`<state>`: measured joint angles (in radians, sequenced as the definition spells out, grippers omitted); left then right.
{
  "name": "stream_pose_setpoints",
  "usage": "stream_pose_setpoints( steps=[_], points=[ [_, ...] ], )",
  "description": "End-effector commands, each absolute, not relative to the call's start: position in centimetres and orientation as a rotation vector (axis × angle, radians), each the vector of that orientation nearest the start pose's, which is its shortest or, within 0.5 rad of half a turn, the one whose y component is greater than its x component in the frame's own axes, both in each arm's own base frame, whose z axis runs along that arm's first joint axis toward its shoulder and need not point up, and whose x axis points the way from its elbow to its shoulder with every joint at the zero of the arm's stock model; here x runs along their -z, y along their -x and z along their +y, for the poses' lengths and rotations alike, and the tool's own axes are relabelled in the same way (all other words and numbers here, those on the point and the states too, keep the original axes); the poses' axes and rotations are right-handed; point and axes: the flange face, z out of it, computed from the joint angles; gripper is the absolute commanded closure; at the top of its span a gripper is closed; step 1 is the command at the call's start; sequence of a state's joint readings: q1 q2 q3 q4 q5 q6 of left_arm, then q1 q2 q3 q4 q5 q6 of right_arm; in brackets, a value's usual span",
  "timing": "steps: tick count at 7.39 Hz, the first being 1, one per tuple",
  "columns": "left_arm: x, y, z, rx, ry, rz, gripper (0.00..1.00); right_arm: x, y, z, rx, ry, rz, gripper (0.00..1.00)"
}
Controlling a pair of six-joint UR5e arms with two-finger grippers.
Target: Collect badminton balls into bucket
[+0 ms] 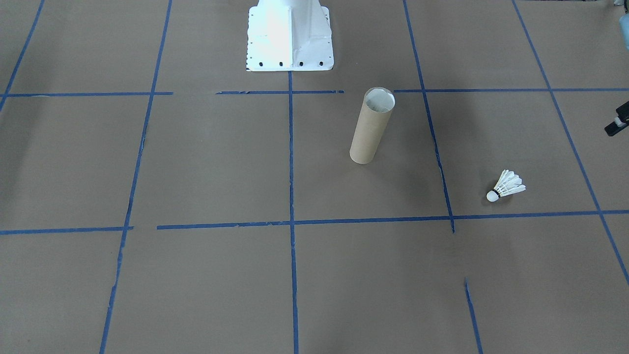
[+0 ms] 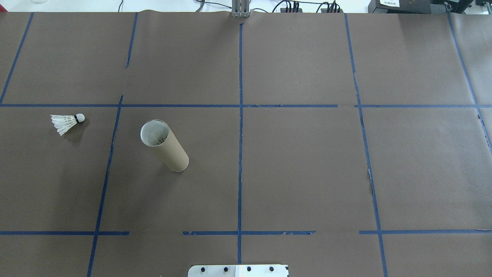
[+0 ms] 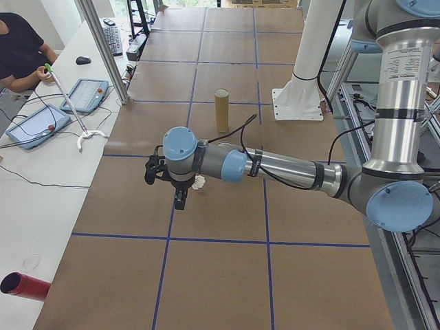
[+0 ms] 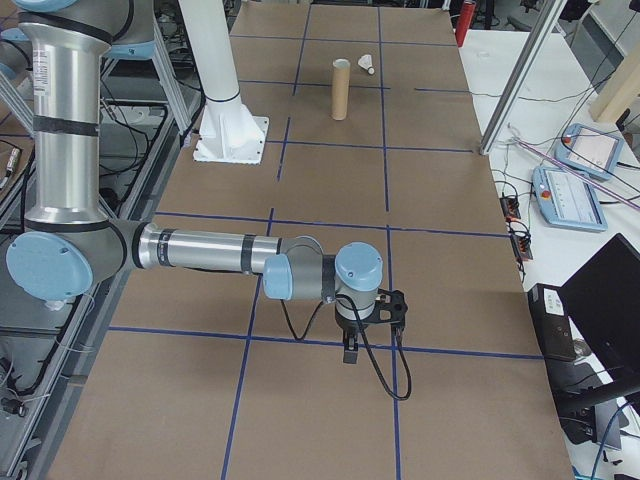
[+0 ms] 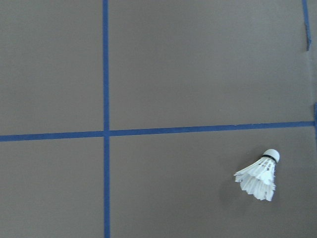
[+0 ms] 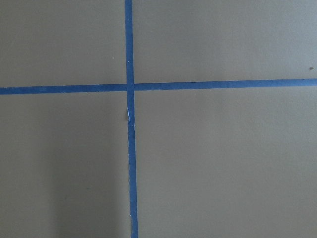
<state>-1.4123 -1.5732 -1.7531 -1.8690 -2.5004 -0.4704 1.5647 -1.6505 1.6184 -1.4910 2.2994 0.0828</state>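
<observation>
The shuttlecock [image 2: 66, 122] lies on its side near the tabletop's left edge, apart from the upright cardboard tube [image 2: 166, 146]. The left gripper [image 3: 177, 199] hovers above the shuttlecock; the right gripper [image 4: 350, 352] hangs far away. Both grippers' fingers appear spread open.

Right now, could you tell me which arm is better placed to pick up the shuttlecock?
The left arm: the shuttlecock lies on the robot's left, beyond the tube, and shows in the left wrist view only.
</observation>
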Motion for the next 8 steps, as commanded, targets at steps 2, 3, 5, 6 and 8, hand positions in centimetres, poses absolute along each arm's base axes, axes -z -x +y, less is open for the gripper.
stream_pose_setpoints(
  steps=[2,3,5,6,8],
  points=[
    [-54.3,-8.2,-50.6,0.076,-0.209,1.096,0.00,-66.8,-6.4,-46.2,-0.056,-0.013,-0.730,0.00],
    [-55.6,-8.4,-50.6,0.075,-0.230,1.111,0.00,-66.8,-6.4,-46.2,-0.056,-0.013,-0.730,0.00],
    [-57.8,-9.9,-50.2,0.114,-0.203,1.155,0.00,-66.8,-6.4,-46.2,-0.056,-0.013,-0.730,0.00],
    [-56.3,-13.7,-50.0,0.129,-0.174,1.196,0.00,-66.8,-6.4,-46.2,-0.055,-0.014,-0.730,0.00],
    [-56.2,-17.3,-49.4,0.243,-0.158,1.195,0.00,-66.8,-6.4,-46.2,-0.056,-0.013,-0.730,0.00]
  ],
)
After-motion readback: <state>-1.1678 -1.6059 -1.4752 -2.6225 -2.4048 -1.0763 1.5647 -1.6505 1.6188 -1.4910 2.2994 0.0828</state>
